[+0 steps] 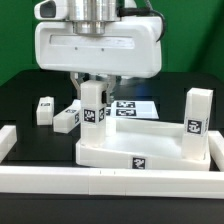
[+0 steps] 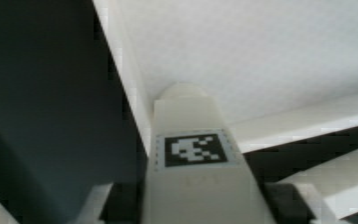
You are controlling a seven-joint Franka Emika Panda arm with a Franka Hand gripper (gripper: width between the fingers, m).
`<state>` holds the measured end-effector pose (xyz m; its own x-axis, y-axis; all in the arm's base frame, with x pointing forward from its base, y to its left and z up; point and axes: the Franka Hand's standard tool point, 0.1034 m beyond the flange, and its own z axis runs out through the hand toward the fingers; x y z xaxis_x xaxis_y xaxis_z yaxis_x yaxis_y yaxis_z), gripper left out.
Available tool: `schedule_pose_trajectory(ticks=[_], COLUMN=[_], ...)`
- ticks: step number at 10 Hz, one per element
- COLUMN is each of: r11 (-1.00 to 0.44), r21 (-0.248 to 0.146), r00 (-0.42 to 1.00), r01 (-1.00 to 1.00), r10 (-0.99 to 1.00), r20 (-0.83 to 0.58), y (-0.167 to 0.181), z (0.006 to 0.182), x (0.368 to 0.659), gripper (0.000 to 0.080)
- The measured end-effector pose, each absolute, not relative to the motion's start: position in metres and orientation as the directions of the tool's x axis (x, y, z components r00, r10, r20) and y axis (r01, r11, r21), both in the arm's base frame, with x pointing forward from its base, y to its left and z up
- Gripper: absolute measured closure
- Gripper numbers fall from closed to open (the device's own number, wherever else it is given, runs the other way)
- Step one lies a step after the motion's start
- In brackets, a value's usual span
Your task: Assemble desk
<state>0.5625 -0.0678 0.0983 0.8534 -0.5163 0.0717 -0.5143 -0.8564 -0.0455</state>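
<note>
The white tabletop (image 1: 140,148) lies tray-like with raised rims in the middle of the black table. One leg (image 1: 197,112) stands upright at its corner on the exterior view's right. My gripper (image 1: 92,98) is shut on another white leg (image 1: 92,115) with a square marker, holding it upright at the tabletop's near corner on the exterior view's left. In the wrist view that leg (image 2: 197,140) fills the space between my fingers (image 2: 108,205), with the tabletop (image 2: 247,50) beyond it. Two loose legs (image 1: 44,108) (image 1: 66,119) lie at the exterior view's left.
The marker board (image 1: 132,106) lies flat behind the tabletop. Long white border rails run along the front (image 1: 100,181) and up both sides (image 1: 8,140). The big white wrist housing (image 1: 98,45) hides the area behind the held leg.
</note>
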Motion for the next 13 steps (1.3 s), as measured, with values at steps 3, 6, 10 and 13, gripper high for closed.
schedule_pose_trajectory(ticks=[3, 6, 10, 13], r11=[-0.806, -0.812, -0.720, -0.752], r21=[-0.048, -0.049, -0.109, -0.098], r00=[0.802, 0.807, 0.718, 0.750], r01=[-0.590, -0.582, -0.686, -0.652], r10=[-0.591, -0.584, -0.693, -0.659], r20=[0.086, 0.085, 0.057, 0.057], y=[-0.074, -0.072, -0.050, -0.032], z=[0.099, 0.101, 0.119, 0.110], x=[0.564, 0.564, 0.541, 0.539], gripper=[0.0494, 0.0182, 0.0151, 0.0151])
